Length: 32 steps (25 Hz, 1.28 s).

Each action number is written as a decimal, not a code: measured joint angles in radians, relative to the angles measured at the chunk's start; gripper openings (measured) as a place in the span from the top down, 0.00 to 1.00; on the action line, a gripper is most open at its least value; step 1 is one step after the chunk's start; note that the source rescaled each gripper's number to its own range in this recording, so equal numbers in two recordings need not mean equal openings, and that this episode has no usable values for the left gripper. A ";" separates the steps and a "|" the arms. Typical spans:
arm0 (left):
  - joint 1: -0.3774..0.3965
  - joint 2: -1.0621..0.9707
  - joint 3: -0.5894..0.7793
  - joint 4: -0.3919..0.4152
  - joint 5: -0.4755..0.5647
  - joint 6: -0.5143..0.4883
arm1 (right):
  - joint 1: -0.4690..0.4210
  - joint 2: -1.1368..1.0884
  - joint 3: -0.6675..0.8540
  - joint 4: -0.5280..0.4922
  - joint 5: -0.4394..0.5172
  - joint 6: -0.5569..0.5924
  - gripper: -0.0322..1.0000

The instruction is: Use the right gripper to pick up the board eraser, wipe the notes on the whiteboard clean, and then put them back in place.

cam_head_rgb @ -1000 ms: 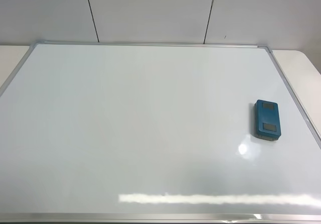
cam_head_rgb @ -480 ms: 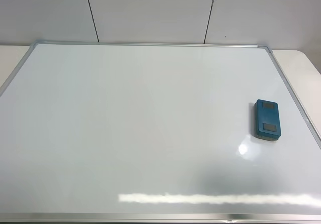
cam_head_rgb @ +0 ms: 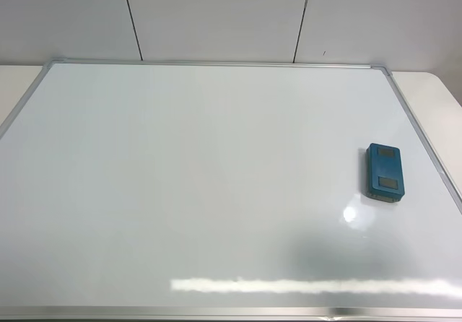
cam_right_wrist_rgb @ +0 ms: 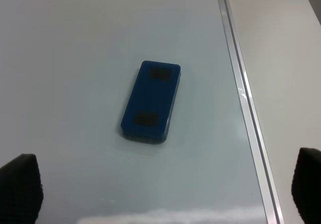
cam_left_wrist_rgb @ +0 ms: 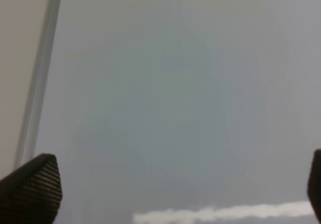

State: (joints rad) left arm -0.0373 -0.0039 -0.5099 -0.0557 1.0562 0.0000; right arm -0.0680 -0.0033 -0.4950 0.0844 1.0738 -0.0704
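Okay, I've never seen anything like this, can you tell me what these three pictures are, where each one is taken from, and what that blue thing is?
They come from a robot with two arms, each ending in a two-fingered claw. One picture is from a camera mounted high above, looking down. It shows a large whiteboard lying flat, with a teal board eraser resting on it near its right edge. No writing is visible on the board, and no arm appears in this view.

The other two pictures come from small cameras on the arms' wrists. The right wrist camera looks down at the same eraser; the dark shapes in the lower corners are the fingers of the right gripper, spread wide apart. The left wrist camera shows only bare board and its silver frame, with the left gripper also open. Nothing is held by either one.
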 joint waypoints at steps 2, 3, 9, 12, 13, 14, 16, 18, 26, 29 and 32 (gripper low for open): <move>0.000 0.000 0.000 0.000 0.000 0.000 | 0.000 0.000 0.000 -0.001 0.000 0.003 0.00; 0.000 0.000 0.000 0.000 0.000 0.000 | 0.000 0.000 0.000 -0.001 0.000 0.003 0.00; 0.000 0.000 0.000 0.000 0.000 0.000 | 0.000 0.000 0.000 -0.001 0.000 0.003 0.00; 0.000 0.000 0.000 0.000 0.000 0.000 | 0.000 0.000 0.000 -0.001 0.000 0.003 0.00; 0.000 0.000 0.000 0.000 0.000 0.000 | 0.000 0.000 0.000 -0.001 0.000 0.003 0.00; 0.000 0.000 0.000 0.000 0.000 0.000 | 0.000 0.000 0.000 -0.001 0.000 0.003 0.00; 0.000 0.000 0.000 0.000 0.000 0.000 | 0.000 0.000 0.000 -0.001 0.000 0.003 0.00; 0.000 0.000 0.000 0.000 0.000 0.000 | 0.000 0.000 0.000 -0.001 0.000 0.003 0.00; 0.000 0.000 0.000 0.000 0.000 0.000 | 0.000 0.000 0.000 -0.001 0.000 0.003 0.00; 0.000 0.000 0.000 0.000 0.000 0.000 | 0.000 0.000 0.000 -0.001 0.000 0.003 0.00; 0.000 0.000 0.000 0.000 0.000 0.000 | 0.000 0.000 0.000 -0.001 0.000 0.003 0.00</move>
State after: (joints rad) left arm -0.0373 -0.0039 -0.5099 -0.0557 1.0562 0.0000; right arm -0.0680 -0.0033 -0.4950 0.0834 1.0738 -0.0671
